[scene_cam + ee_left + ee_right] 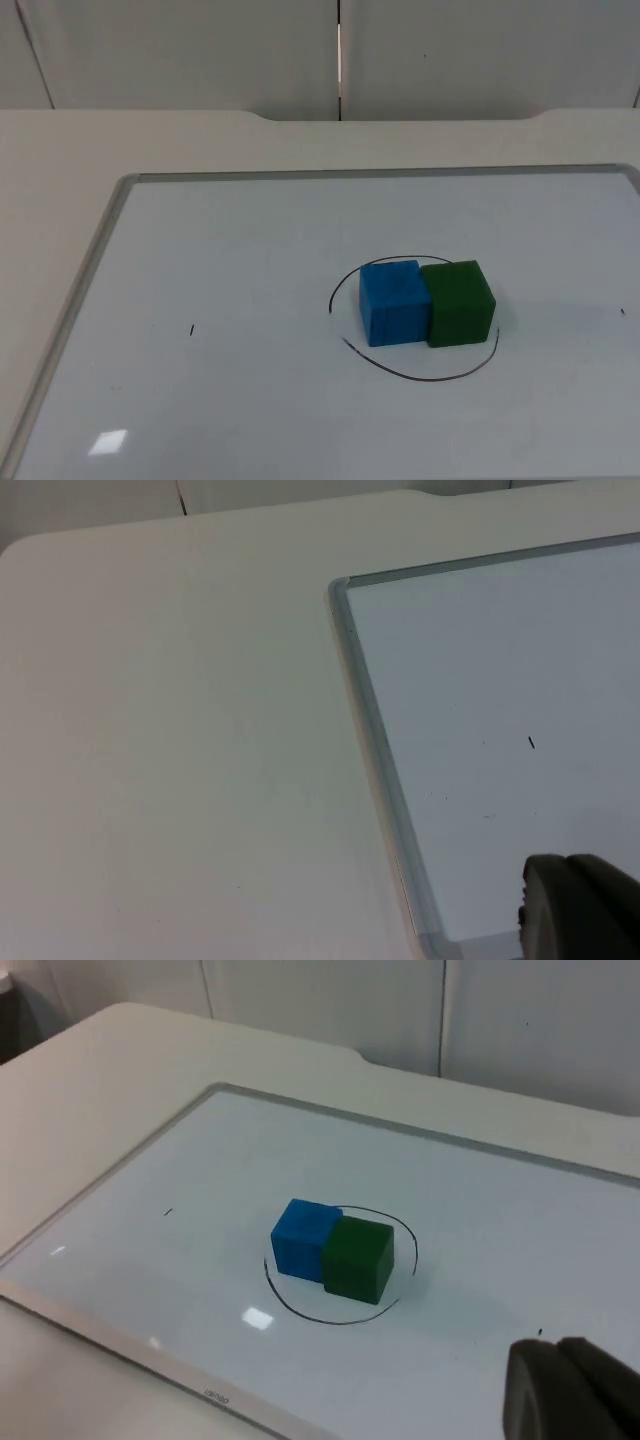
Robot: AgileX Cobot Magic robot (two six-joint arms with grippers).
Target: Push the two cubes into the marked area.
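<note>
A blue cube [394, 302] and a green cube [460, 303] stand side by side, touching, on a whiteboard [90, 280]. Both sit inside a hand-drawn black oval outline [420, 378], towards its far side. The right wrist view shows the blue cube [303, 1240] and the green cube [357, 1258] within the same outline [330, 1318]. My right gripper [570, 1390] hangs well back from the cubes, above the board, and touches nothing. My left gripper [580, 910] waits over the board's corner by its metal frame [375, 740], far from the cubes.
The whiteboard lies flat on the white table [50, 150], which ends at the grey partition wall [200, 50]. A short black pen mark [191, 330] is on the board left of the outline. Bare board surrounds the cubes.
</note>
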